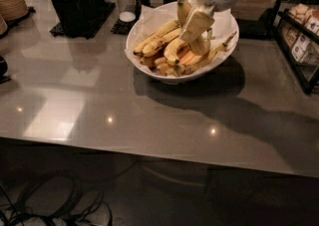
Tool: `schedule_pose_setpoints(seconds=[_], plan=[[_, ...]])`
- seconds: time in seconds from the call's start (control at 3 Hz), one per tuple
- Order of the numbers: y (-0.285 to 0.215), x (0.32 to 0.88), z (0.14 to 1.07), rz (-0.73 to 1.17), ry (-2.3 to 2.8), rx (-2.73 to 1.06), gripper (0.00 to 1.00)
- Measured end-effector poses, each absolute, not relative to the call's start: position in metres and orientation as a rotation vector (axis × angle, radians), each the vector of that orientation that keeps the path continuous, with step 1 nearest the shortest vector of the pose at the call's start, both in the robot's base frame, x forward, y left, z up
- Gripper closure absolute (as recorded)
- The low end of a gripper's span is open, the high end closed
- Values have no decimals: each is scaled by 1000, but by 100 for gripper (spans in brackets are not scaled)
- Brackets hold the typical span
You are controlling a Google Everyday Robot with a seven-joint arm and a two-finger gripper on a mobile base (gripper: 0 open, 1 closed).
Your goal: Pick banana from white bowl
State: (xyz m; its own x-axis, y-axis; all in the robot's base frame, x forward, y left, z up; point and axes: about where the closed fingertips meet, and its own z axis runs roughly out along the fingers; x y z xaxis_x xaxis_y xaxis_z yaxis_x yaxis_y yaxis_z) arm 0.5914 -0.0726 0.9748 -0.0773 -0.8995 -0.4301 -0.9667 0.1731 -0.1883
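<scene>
The tool (197, 27) is hanging over the bowl's (149, 72) 2 o'clock side, gripping the banana (183, 10) near mid-length. The fruit is standing almost upright, tip pointing to 12 o'clock, lower end reaching into the heap.

It is probably handling as light and soft under a smooth skin, bruising under a hard squeeze and pivoting if held off-centre. The thick middle is looking like the safest hold.

The bowl is sitting at 1 o'clock on the surface (99, 105), lined with paper (149, 18) and holding smaller bananas (159, 38) toward its 9 o'clock side. A black holder (75, 6) at 11 o'clock is carrying white items.
</scene>
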Motion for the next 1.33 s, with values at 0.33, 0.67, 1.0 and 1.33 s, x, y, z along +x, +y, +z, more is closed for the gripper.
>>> schedule_pose_setpoints(seconds=[0.33,0.67,1.0,1.33], plan=[[-84,566,979,147,2047,-1738,100],[-98,530,988,123,2017,-1683,100],[-123,498,995,83,2030,-1551,100],[-144,464,992,84,2032,-1440,100]])
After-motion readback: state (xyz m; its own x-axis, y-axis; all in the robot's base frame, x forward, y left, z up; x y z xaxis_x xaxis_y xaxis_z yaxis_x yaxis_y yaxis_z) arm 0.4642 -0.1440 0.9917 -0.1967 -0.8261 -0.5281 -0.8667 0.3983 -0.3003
